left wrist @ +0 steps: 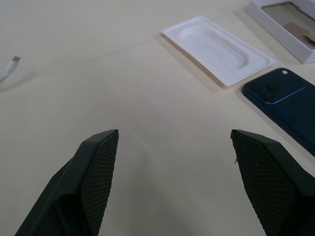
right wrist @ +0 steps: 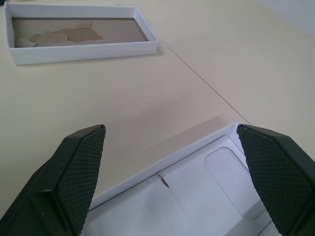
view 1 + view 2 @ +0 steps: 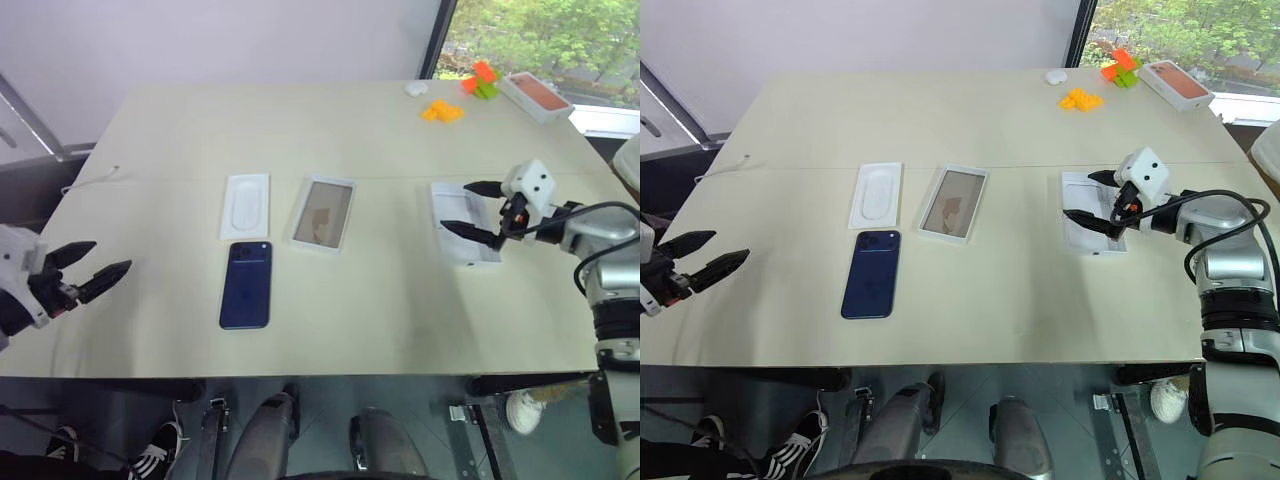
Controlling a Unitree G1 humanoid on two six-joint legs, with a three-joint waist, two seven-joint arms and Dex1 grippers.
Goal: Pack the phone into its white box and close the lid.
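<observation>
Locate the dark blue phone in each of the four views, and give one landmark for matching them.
Left eye view: the phone lies left of centre, below the white insert tray.
Right eye view: the phone is left of centre, below that tray.
Left wrist view: the phone is at the right edge, beside the tray.
Right wrist view: not in it.
Shared landmark: the open box with a brownish inside, also seen from the right wrist.

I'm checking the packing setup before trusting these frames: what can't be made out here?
Shallow white cardboard box under the right hand: the hand covers part in head views; the right wrist view's edge cuts it.
Dark navy-blue glossy phone: screen faces down; left wrist view's edge cuts it.
White open tray with brownish floor: outer face underneath.
Small white object at the far edge: too small.
</observation>
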